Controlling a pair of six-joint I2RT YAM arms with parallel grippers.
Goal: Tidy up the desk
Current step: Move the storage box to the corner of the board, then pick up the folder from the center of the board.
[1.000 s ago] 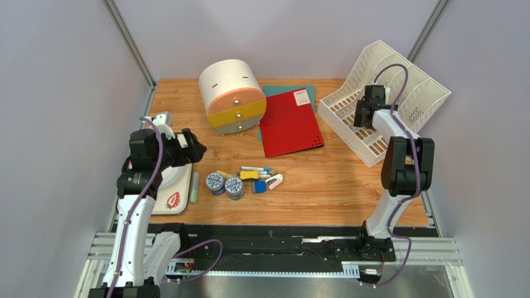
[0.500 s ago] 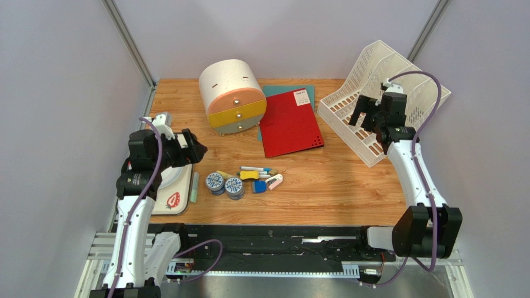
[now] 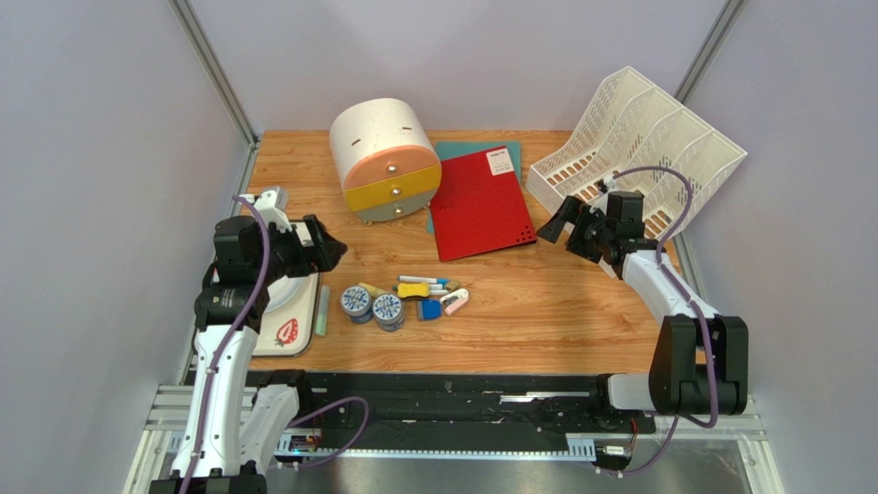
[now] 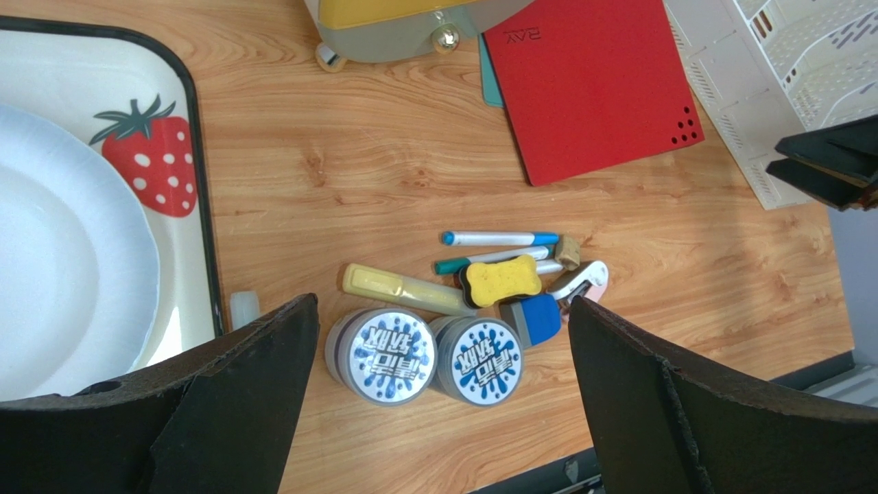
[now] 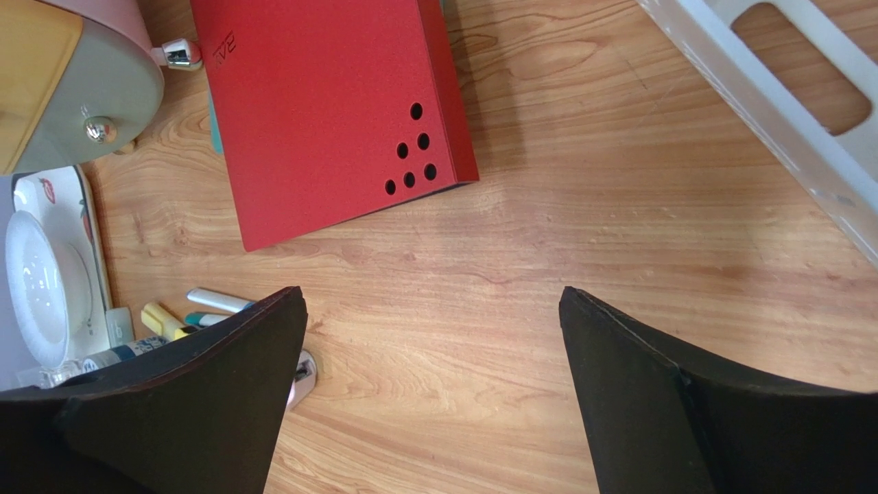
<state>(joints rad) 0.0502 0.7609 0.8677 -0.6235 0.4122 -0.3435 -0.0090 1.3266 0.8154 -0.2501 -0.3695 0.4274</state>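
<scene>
The wood-grain desk (image 3: 536, 309) carries a red notebook (image 3: 479, 204) lying on a teal folder (image 3: 469, 149), two round blue-print tins (image 3: 357, 302) and a small pile of pens and erasers (image 3: 428, 290). My left gripper (image 3: 328, 247) is open and empty, held above the desk beside the strawberry tray; its wrist view looks down on the tins (image 4: 385, 353) and a yellow eraser (image 4: 500, 280). My right gripper (image 3: 556, 221) is open and empty, just right of the notebook's corner; its wrist view shows bare wood below and the notebook (image 5: 330, 103) ahead.
A round drawer unit (image 3: 384, 160) with orange, yellow and grey drawers stands at the back. A white file rack (image 3: 644, 165) leans at the back right. A white strawberry tray (image 3: 297, 329) with a plate (image 4: 62, 268) sits at the left edge. Metal rails edge the desk.
My right arm has swung away from the file rack, down and to the left, and now hovers over the desk near the red notebook. The left arm has not moved.
</scene>
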